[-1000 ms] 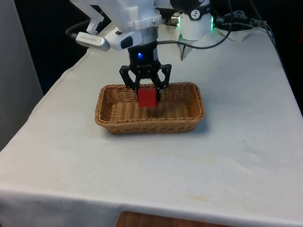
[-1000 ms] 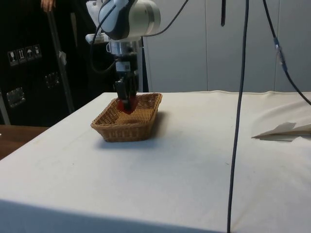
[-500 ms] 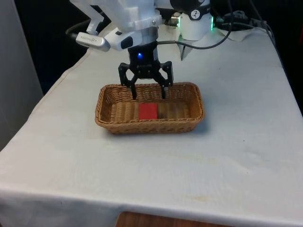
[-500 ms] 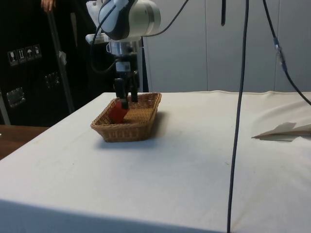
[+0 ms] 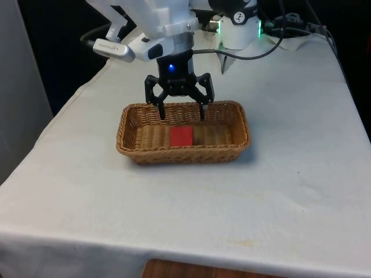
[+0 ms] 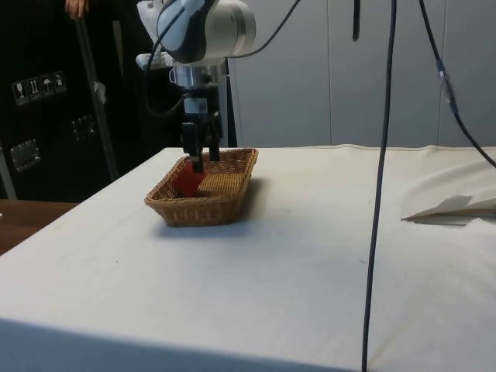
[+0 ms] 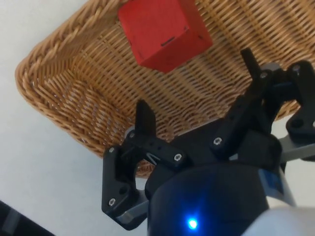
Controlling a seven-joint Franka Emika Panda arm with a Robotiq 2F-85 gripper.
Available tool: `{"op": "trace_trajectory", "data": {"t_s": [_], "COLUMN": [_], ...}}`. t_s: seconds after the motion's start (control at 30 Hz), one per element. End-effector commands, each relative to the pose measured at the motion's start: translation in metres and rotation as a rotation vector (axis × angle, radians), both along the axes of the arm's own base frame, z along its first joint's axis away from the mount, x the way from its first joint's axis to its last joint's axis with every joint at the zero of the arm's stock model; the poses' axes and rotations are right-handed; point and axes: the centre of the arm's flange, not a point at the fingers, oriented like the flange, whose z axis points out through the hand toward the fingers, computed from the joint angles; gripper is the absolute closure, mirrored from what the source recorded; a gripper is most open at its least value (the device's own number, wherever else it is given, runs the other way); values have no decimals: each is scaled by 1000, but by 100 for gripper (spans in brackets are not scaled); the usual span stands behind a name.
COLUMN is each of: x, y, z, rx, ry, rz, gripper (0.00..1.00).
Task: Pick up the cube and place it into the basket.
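Inside the wicker basket (image 5: 130, 124), the red cube (image 5: 181, 136) lies on the woven floor, free of the gripper (image 5: 181, 113), whose fingers stand spread above it. The placing looks done; the arm need only lift clear of the rim.

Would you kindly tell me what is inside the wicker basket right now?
A red cube lies on the floor of the basket, under the open gripper. The near wall hides a strip of floor.
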Motion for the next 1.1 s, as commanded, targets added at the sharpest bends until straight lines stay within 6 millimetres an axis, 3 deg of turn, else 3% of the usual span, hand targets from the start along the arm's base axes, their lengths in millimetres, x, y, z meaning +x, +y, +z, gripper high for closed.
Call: {"op": "trace_trajectory", "data": {"t_s": [0.0, 0.07, 0.13, 0.5, 0.53, 0.6, 1.07], "x": [-2, 0, -5, -11, -9, -11, -11], "y": [0, -1, -3, -7, -7, -8, -9], "z": [6, 5, 19, 54, 50, 64, 106], "rx": [-2, 2, 0, 4, 12, 5, 12], "ry": [1, -1, -5, -25, -29, -32, -76], "rz": [-1, -1, -1, 5, 6, 6, 15], "gripper": [0, 0, 0, 0, 0, 0, 0]}}
